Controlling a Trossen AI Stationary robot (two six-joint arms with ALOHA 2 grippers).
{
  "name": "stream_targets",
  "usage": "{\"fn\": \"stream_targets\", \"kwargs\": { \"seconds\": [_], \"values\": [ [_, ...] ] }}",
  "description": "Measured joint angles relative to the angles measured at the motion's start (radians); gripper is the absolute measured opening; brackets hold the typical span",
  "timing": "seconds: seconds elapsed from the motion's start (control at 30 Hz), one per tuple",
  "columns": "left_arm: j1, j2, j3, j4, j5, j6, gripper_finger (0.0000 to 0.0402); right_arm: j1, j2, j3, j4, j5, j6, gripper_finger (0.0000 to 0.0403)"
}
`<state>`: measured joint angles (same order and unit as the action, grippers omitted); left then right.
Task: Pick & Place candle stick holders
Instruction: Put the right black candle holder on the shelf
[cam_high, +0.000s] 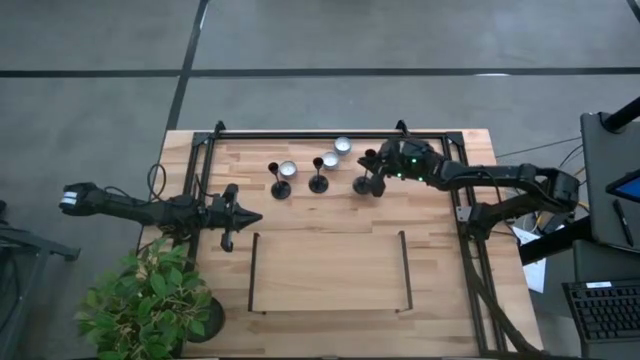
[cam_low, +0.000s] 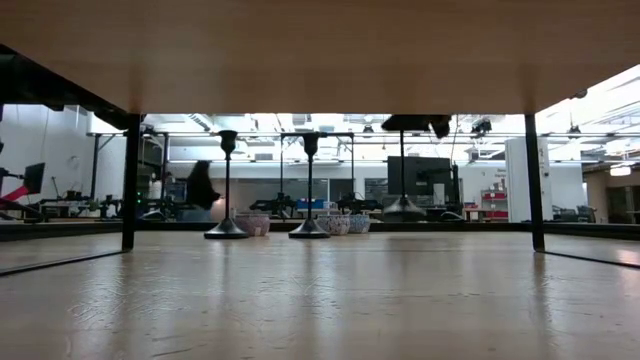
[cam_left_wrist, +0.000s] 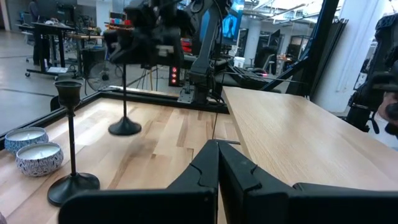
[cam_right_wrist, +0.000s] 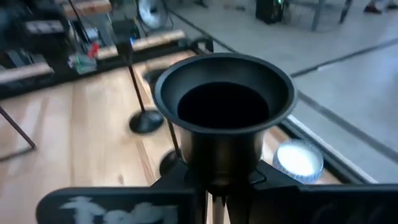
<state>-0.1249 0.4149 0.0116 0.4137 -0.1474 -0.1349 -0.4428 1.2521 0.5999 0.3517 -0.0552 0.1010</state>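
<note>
Three black candle stick holders stand in a row on the far half of the table. The left one (cam_high: 281, 186) and the middle one (cam_high: 318, 183) rest on their round bases. The right one (cam_high: 362, 184) hangs upright just above the wood, and my right gripper (cam_high: 376, 166) is shut on its top; its cup (cam_right_wrist: 224, 102) fills the right wrist view. My left gripper (cam_high: 250, 216) is shut on nothing at the table's left side, pointing level toward the right. My right gripper pinches the right holder between its two fingers at the neck just under the top cup (cam_right_wrist: 216, 173). The fingers come from the table's right, nearly level, across the stem. The holder hangs upright, its round base (cam_left_wrist: 124, 129) lifted clear of the table.
Three white tealights (cam_high: 288, 169) (cam_high: 330, 160) (cam_high: 343, 144) sit just behind the holders. A black rail frame (cam_high: 300, 134) borders the table, and a raised wooden shelf on black legs stands at the near middle. A potted plant (cam_high: 150, 300) stands at the near left corner.
</note>
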Motion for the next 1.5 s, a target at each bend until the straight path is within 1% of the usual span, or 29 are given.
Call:
{"fn": "stream_targets", "kwargs": {
  "seconds": [0.23,0.37,0.53,0.7,0.8,1.17,1.3,1.4,1.5],
  "values": [
    [0.0,0.0,0.0,0.0,0.0,0.0,0.0,0.027,-0.184,0.008,-0.019,-0.101,0.027,0.0022],
    [0.0,0.0,0.0,0.0,0.0,0.0,0.0,0.074,-0.276,0.051,-0.126,-0.106,0.027,0.0022],
    [0.0,0.0,0.0,0.0,0.0,0.0,0.0,0.175,-0.344,0.169,-0.319,-0.106,0.016,0.0022],
    [0.0,0.0,0.0,0.0,0.0,0.0,0.0,0.318,-0.357,0.285,-0.451,-0.106,-0.056,0.0022],
    [0.0,0.0,0.0,0.0,0.0,0.0,0.0,0.388,-0.355,0.328,-0.519,-0.105,-0.081,0.0022],
    [0.0,0.0,0.0,0.0,0.0,0.0,0.0,0.619,-0.338,0.324,-0.565,-0.106,-0.077,0.0022],
    [0.0,0.0,0.0,0.0,0.0,0.0,0.0,0.672,-0.319,0.318,-0.581,-0.096,-0.074,0.0022],
    [0.0,0.0,0.0,0.0,0.0,0.0,0.0,0.695,-0.296,0.313,-0.631,-0.027,-0.057,0.0022],
    [0.0,0.0,0.0,0.0,0.0,0.0,0.0,0.696,-0.275,0.311,-0.635,-0.015,-0.048,0.0022]
  ]
}}
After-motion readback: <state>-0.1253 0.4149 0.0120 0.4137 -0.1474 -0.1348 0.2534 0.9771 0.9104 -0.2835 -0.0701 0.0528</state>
